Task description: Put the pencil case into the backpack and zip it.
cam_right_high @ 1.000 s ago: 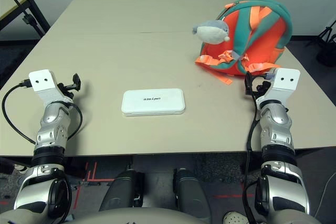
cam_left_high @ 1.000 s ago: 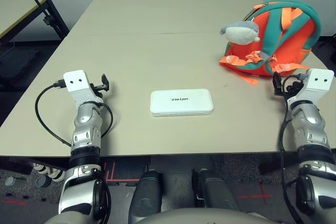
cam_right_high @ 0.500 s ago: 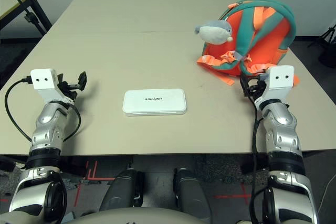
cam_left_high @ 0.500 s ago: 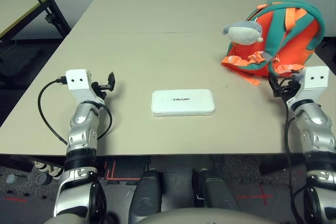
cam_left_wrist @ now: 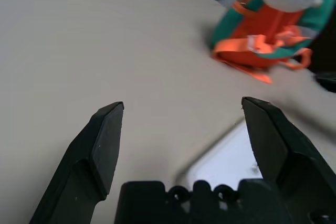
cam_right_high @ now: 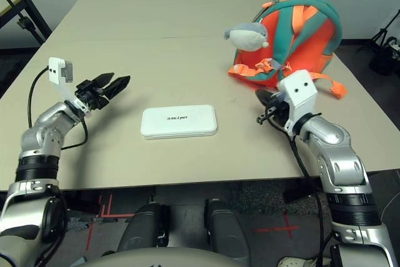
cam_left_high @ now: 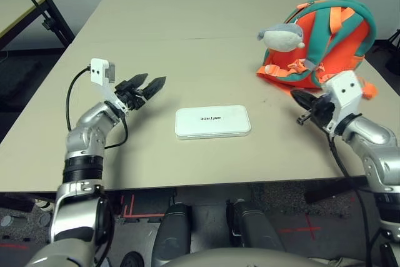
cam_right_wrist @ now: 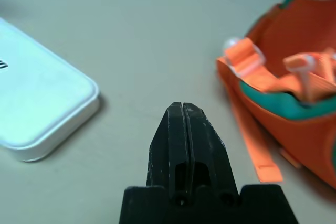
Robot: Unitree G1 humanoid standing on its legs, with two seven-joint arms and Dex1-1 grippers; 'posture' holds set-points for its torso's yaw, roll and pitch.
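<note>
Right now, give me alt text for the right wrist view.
The right hand, fingers shut and empty, points across bare tabletop. A corner of the white pencil case lies to one side; the orange backpack with its loose webbing straps lies to the other.

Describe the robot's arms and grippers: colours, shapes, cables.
Both forearms are silver, jointed metal with black bands. Each wrist carries a white camera block with two dark dots and a looping black cable. The left gripper and right gripper each have two black, tapered fingers.

Pencil case (cam_left_high: 212, 122) lies between both grippers.
Backpack (cam_left_high: 328, 35) stands just beyond right gripper (cam_left_high: 297, 97), well apart from left gripper (cam_left_high: 150, 85).
</note>
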